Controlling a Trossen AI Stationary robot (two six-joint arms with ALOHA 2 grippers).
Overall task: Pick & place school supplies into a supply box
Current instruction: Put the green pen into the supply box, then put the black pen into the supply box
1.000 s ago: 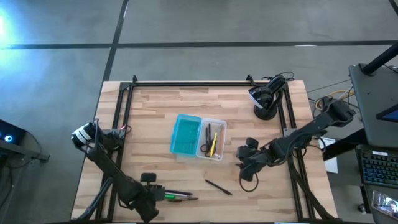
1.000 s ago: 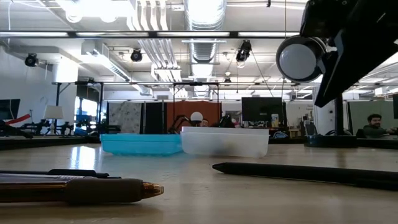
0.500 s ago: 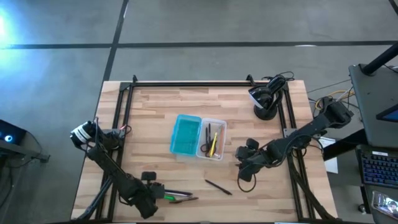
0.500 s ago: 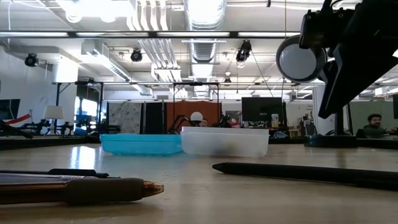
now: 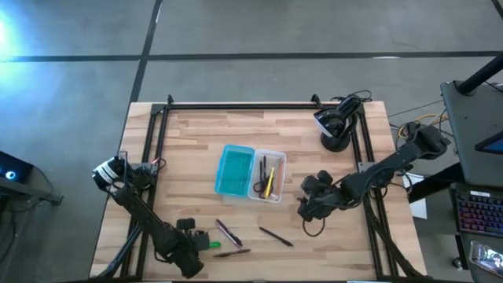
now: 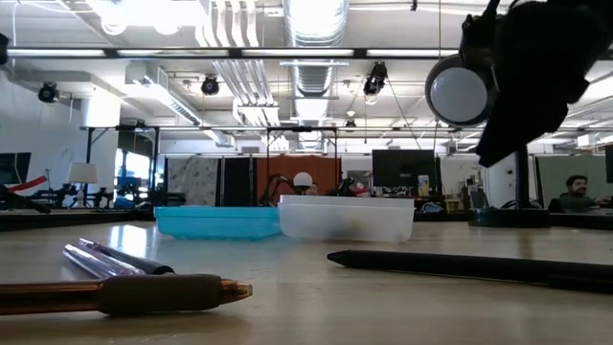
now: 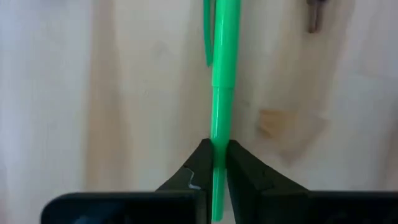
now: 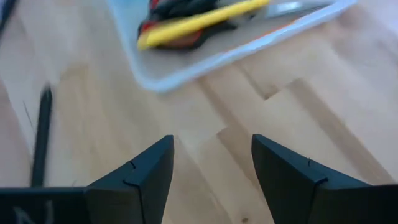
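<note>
My left gripper (image 5: 191, 240) stands near the table's front left, shut on a green pen (image 7: 222, 74). Beside it lie a purple pen (image 5: 229, 233), a brown pen (image 5: 233, 253) and, farther right, a black pen (image 5: 276, 236), all flat on the wood. The clear supply box (image 5: 269, 175) in the middle holds a yellow pencil (image 8: 199, 22) and red-handled scissors (image 5: 259, 186). Its teal lid (image 5: 235, 170) lies against the box's left side. My right gripper (image 8: 211, 165) hovers open just right of the box, over bare wood. My left gripper pinches the green pen's thinner barrel half (image 7: 217, 140), away from the clip, between its two fingertips. The fingers come from above, pointing down, and lie across the pen. The rest of the pen runs out level toward the table's right; I cannot tell whether it is lifted.
A black desk lamp (image 5: 336, 126) with cables sits at the back right. Black rails (image 5: 157, 141) frame the table's left, right and far sides. Bare wood lies between the pens and the box.
My left gripper has shut on the green pen. The purple pen, which lay alongside the other pens, has swung out and now lies slanted toward the box. My right gripper has rolled about its own axis, staying in place.
</note>
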